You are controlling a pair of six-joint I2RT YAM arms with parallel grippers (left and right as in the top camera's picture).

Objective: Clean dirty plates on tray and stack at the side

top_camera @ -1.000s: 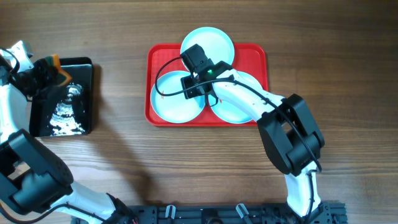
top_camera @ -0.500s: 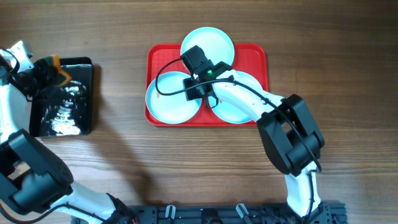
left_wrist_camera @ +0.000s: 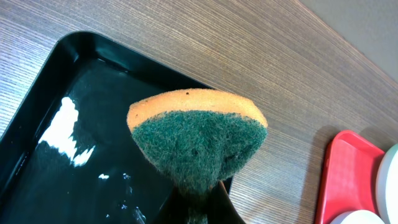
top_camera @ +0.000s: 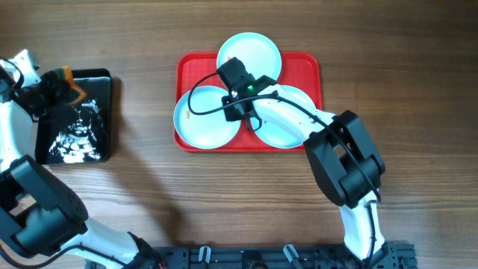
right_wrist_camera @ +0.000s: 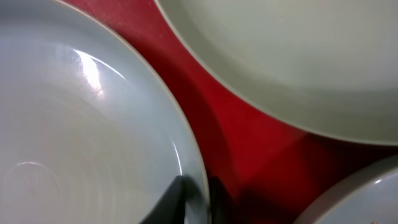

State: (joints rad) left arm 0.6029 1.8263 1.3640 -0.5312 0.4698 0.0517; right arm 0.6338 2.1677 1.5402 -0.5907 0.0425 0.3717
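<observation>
Since a second ago, the round pale aqua plate with a light-blue rim (top_camera: 202, 123) pinched by the right gripper (right_wrist_camera: 196, 186) has slid away from the other two, and its far edge now reaches the low left rim of the large red rectangular plastic tray (top_camera: 302, 63). The fingers (right_wrist_camera: 176, 198) are narrow, clamped across that plate's rim. A second matching plate (top_camera: 258, 46) lies just beyond them and a third (top_camera: 287, 127) just beside them under the arm, all on the tray. The left gripper (left_wrist_camera: 199, 208) has not moved and squeezes a green-and-orange sponge (left_wrist_camera: 196, 140) above a small black rectangular tray (left_wrist_camera: 56, 93) streaked with white glare. Everything rests on the brown wood-grain tabletop (top_camera: 373, 60).
</observation>
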